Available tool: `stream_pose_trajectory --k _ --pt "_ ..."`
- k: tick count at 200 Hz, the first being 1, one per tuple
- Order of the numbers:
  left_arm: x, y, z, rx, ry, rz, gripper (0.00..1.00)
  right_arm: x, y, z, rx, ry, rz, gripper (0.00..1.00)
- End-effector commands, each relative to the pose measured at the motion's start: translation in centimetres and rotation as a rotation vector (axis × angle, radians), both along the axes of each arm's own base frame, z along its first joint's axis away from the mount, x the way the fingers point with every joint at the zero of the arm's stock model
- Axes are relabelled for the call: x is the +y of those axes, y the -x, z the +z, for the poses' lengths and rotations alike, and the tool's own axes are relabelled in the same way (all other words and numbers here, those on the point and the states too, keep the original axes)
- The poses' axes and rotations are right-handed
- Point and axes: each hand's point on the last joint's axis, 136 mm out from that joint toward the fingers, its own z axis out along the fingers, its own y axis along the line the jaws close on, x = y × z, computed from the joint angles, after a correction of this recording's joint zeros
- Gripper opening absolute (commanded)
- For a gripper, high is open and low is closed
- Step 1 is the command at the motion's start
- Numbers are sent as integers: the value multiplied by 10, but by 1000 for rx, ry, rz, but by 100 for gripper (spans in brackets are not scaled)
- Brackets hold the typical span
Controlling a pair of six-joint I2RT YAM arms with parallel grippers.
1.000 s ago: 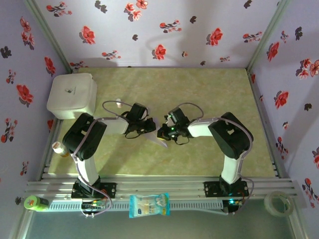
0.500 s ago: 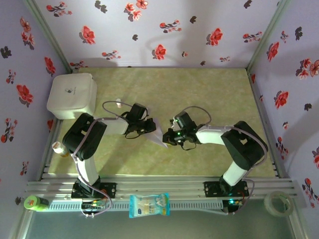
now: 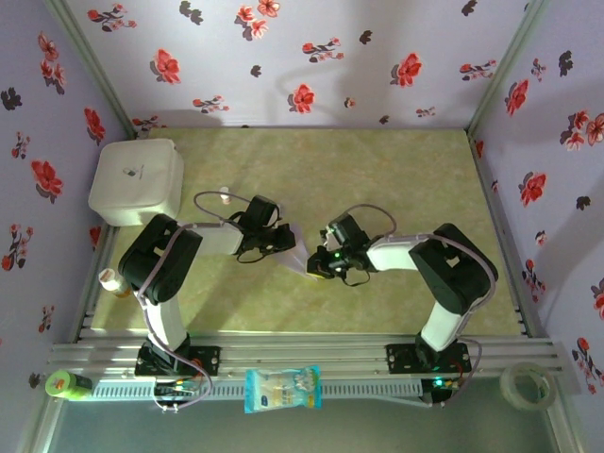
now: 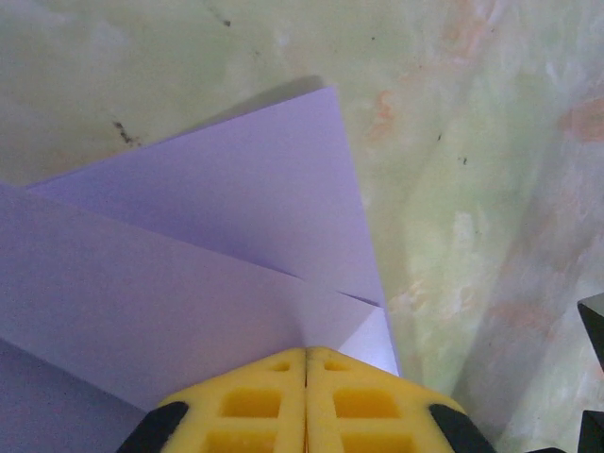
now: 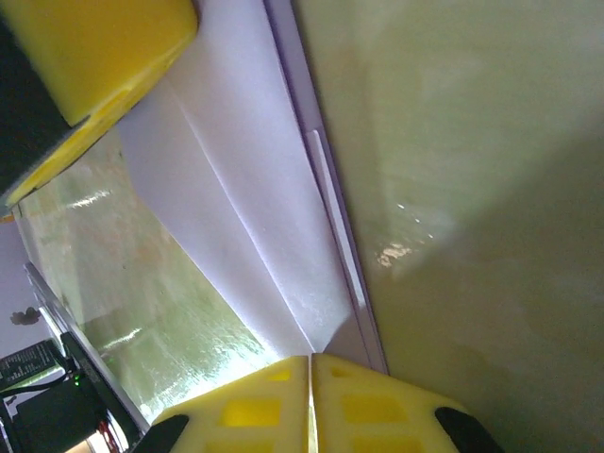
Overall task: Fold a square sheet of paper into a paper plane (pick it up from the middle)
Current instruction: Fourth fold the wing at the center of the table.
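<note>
One paper plane (image 3: 298,255), pinched by both my claws.
I see the left gripper (image 4: 306,359) pads pressed together on one folded edge and the right gripper (image 5: 310,363) pads pressed on the opposite end. The plane spans the gap between them. One white box (image 3: 137,179) sits well off beyond the left claw.

Blk/white arms (image 3: 160,262) w/ yellow grid-moulded finger pads (image 4: 253,408)

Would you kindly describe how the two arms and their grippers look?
The left arm and right arm have bulky black joint housings, white links and thin cables looping at the wrists. The left gripper and right gripper have jaws faced in yellow, moulded with square recesses.
</note>
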Motion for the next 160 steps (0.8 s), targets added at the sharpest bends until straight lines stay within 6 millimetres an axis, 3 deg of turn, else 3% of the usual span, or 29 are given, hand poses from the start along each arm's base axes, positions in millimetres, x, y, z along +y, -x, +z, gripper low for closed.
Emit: stream_pose_trajectory --k 1,43,73,127,160 --pt "28 18 -38 98 -124 33 7 -24 29 -20 66 73 13 9" --pt "29 16 -40 102 -123 42 7 -43 50 -24 75 102 30 8" --pt "29 17 -39 101 -120 43 7 -49 54 -19 63 104 36 8" --pt "28 20 -35 104 -89 72 7 -22 16 48 -78 -26 -14 8" --pt "26 24 -34 103 -70 81 7 -9 -3 48 -65 -41 -51 9"
